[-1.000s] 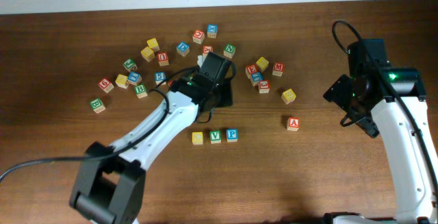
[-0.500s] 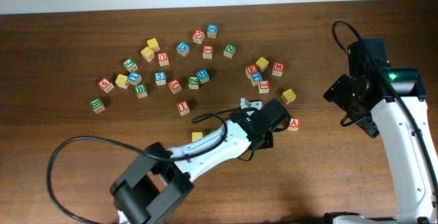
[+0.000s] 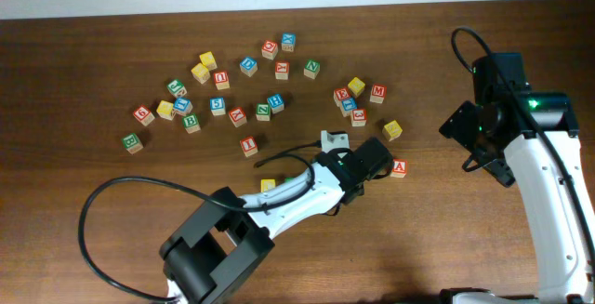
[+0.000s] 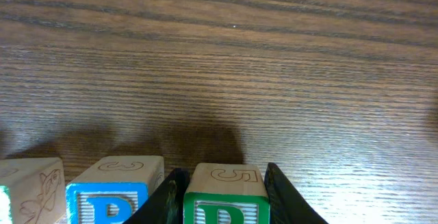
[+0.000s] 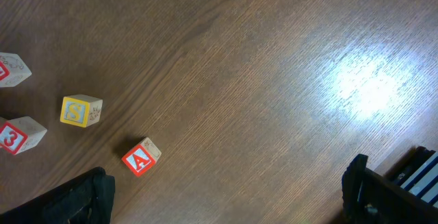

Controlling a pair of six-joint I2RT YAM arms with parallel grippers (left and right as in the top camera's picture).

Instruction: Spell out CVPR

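Note:
In the left wrist view a green R cube point(image 4: 224, 198) sits between the black fingers point(image 4: 174, 193) of my left gripper point(image 4: 224, 172), which is shut on it. The blue P cube point(image 4: 109, 195) stands close on its left. Beyond that is the V cube point(image 4: 31, 186), showing only a wooden side and a sliver of green. Overhead, the left arm point(image 3: 358, 163) covers these three; only the yellow C cube point(image 3: 268, 185) shows at the row's left end. My right gripper point(image 5: 222, 203) hangs open over bare wood at the right.
A red A cube point(image 3: 398, 167) point(image 5: 140, 157) lies just right of the left arm's wrist, with a yellow cube point(image 3: 392, 130) point(image 5: 81, 110) behind it. Several more letter cubes are scattered across the back of the table point(image 3: 521, 25).
The left arm has swung from the cube cluster at the back to the right end of the front row, bringing the green R cube beside the P. The right arm has not moved.

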